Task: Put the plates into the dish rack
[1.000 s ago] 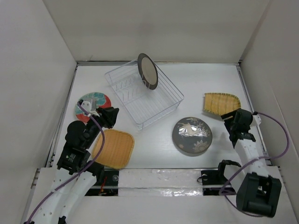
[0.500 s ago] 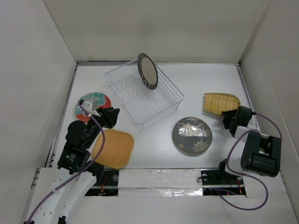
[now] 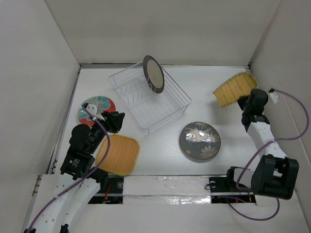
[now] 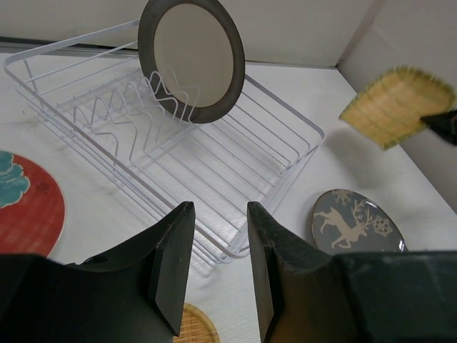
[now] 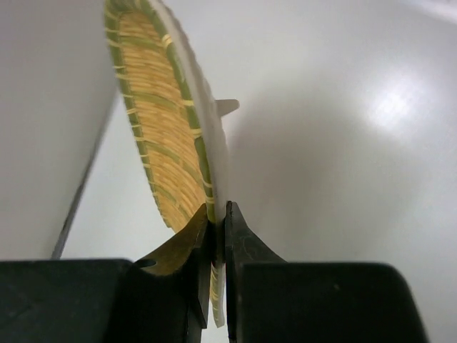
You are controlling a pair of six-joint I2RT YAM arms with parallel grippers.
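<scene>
Five to load, one of them already racked. Tight on the right: fan-shaped plate [image 3: 234,89] held clear of the surface [image 3: 160,145], close to the right wall [image 3: 286,73]. Open room between it and the dish rack [image 3: 158,112]. Bare stretch also along the far edge, behind the rack. Crowded on the left: red-teal plate [image 3: 95,108] flat near the left wall [image 3: 34,97], square woven plate [image 3: 119,154] flat by the near edge and partly under the left arm. Deer plate [image 3: 199,141] flat between rack and near edge, apart from both.

Count: one rack, two claws, five plates. Of the plates, one dark-rimmed plate [image 3: 153,74] with cream centre, one deer, one red-teal, one square woven, one fan-shaped.

Rack's long axis diagonal, far left to near right. Dark-rimmed plate upright in the dividers at the rack's far end, cream face toward the left arm. Fan-shaped plate tilted, long axis running lower left to upper right in the overhead view, nearly edge-on in the right wrist view.

Right claw [image 5: 218,221] clamped on the rim of the fan-shaped plate, one finger on each face. Left claw [image 4: 220,221] parted, nothing between its fingers, just beside the rack's near-left side and pointed at it.
</scene>
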